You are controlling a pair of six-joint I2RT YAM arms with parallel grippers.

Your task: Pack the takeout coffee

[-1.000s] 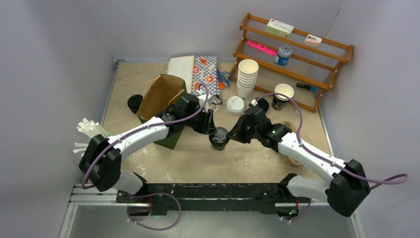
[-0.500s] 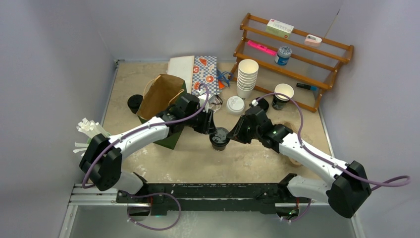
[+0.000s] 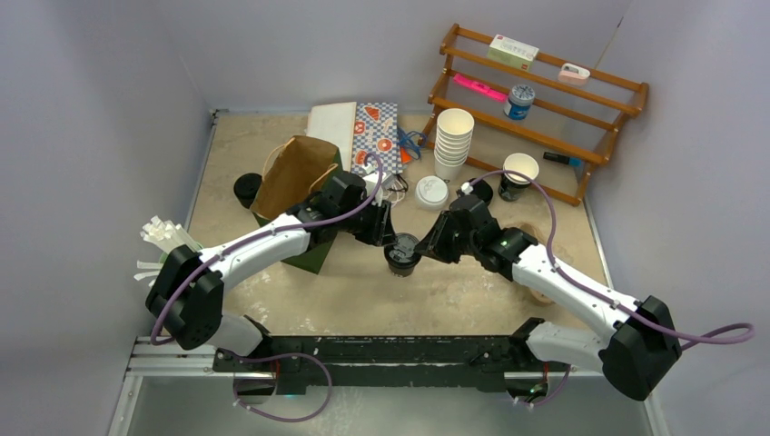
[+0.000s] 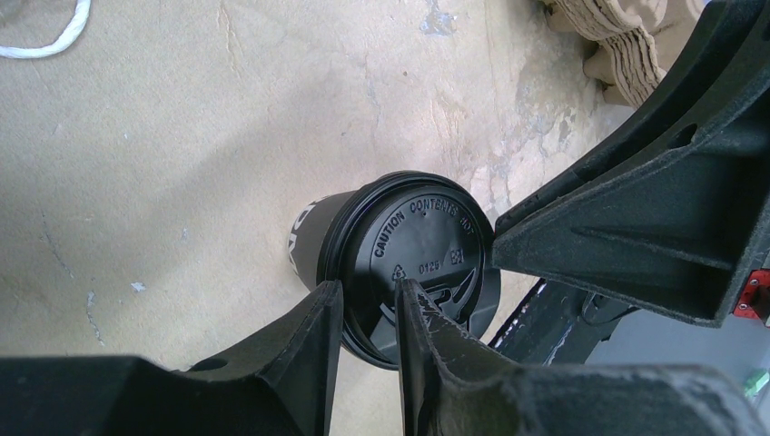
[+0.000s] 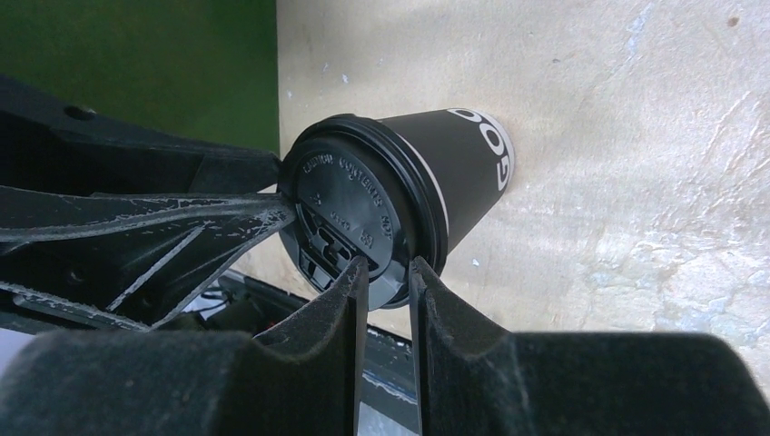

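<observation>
The takeout coffee (image 3: 401, 253) stands upright on the tan table (image 3: 363, 295) directly between the two sets of fingers, its long axis vertical, with the lid up and the narrower base down. It is a black paper cup with a black plastic lid (image 4: 413, 245). The left gripper (image 4: 368, 295) has its fingers drawn close, resting against the lid's rim on its side. The right gripper (image 5: 389, 268) rests against the opposite edge of the rim in the same narrow way. Raised lettering on the lid reads "CAUTION CONTENTS HOT", beside a recycling triangle and a small code too fine to read. Large white characters on the cup wall (image 5: 472, 154), beyond the right fingers, are only partly in view.
</observation>
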